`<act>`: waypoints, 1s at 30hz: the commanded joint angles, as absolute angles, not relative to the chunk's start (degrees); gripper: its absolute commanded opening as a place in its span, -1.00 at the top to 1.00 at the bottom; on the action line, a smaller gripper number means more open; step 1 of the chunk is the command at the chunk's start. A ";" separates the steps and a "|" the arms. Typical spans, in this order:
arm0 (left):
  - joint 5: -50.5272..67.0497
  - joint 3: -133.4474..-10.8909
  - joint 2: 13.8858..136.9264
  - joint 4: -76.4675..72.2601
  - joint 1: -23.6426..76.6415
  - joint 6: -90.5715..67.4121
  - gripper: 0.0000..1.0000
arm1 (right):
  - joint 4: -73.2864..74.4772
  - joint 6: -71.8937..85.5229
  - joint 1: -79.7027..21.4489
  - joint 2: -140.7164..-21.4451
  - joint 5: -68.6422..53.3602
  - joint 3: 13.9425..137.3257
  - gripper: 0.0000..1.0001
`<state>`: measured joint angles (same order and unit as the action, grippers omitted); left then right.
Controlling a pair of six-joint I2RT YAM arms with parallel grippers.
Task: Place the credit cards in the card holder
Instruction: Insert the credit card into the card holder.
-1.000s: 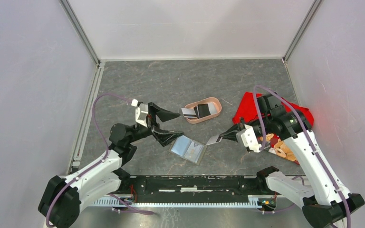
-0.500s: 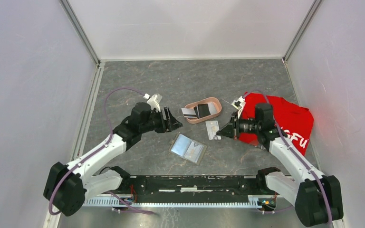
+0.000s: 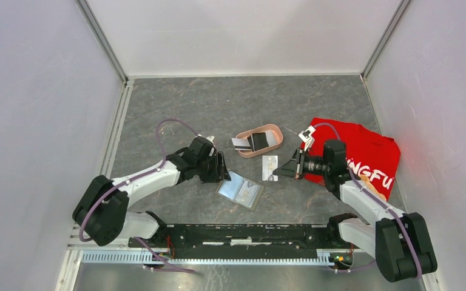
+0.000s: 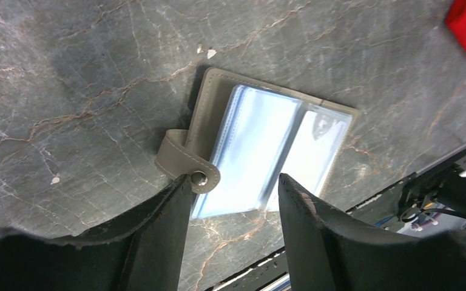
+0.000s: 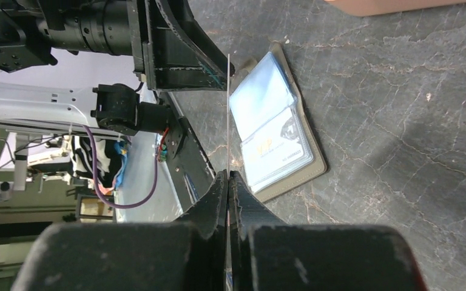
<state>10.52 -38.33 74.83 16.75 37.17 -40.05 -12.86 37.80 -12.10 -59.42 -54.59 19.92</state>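
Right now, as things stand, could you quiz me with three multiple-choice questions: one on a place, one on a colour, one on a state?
1. Where does the pink tray lie?
A) farther back than the card holder
B) on top of the card holder
C) in a hand

2. What colour is the cloth?
A) blue
B) red
C) green

3. The right hand is:
A) wide open
B) shut on a card
C) shut on nothing

Answers:
1 A, the top view shows the tray beyond the holder.
2 B, it is bright red with pale lettering.
3 B, a thin card sticks out edge-on between its closed fingers.
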 commanded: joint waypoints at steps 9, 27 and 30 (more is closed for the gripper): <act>7.62 -43.32 82.82 19.21 40.50 -41.43 -0.10 | -19.61 41.20 -12.47 -62.01 -56.60 18.25 1.00; 5.66 -33.31 64.42 19.98 44.03 -48.64 -0.41 | -19.16 41.61 -15.35 -64.28 -57.42 16.22 1.00; 6.08 -31.75 66.75 17.03 44.03 -49.61 -0.42 | -19.17 41.67 -16.19 -64.98 -56.93 16.17 1.00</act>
